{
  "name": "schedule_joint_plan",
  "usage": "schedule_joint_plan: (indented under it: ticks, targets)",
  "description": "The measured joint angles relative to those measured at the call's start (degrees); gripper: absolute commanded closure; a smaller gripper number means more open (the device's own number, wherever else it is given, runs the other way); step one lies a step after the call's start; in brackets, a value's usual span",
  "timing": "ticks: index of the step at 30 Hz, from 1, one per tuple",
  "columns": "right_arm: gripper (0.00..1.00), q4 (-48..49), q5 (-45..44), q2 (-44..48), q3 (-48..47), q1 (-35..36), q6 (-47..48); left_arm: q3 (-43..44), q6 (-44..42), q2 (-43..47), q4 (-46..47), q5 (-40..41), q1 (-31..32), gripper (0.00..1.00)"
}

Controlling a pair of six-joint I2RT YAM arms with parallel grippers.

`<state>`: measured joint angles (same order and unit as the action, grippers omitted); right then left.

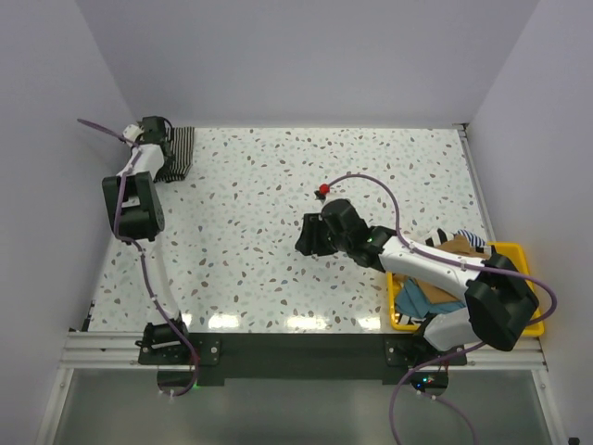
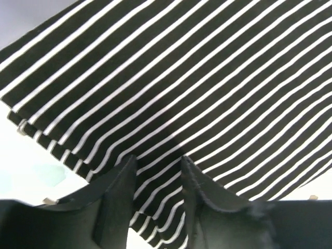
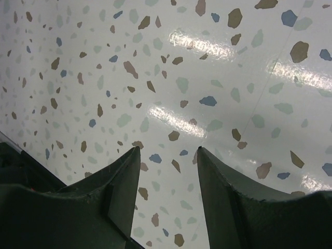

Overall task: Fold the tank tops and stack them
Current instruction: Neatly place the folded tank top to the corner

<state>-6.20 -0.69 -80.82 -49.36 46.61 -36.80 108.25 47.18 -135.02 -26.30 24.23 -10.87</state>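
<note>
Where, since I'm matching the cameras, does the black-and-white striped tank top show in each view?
Top external: striped tank top at the table's far left corner, by the left gripper.
Left wrist: fills most of the picture, beyond the fingers.
Right wrist: not in it.
Shared landmark: the left gripper, at the top in both.

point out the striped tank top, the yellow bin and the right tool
striped tank top (image 1: 179,153), top external view, middle of the visible cloth
yellow bin (image 1: 511,248), top external view, its far rim
right tool (image 3: 168,155), right wrist view, the gap midway between its fingertips
</note>
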Motion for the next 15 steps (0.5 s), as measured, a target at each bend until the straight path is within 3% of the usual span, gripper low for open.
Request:
schedule_joint_plan:
  ticks: [8,15]
  targets:
    - [0.43,-4.5,-2.9,0.6,-1.5,0.0,1.3,0.2,-4.3,-0.2,3.5,-2.6,0.0,0.36]
    - [0.36,-13.4,-10.1,4.9,-7.2,0.0,1.2,-6.7,-6.7,10.6,5.4,-6.2,1.6,0.3]
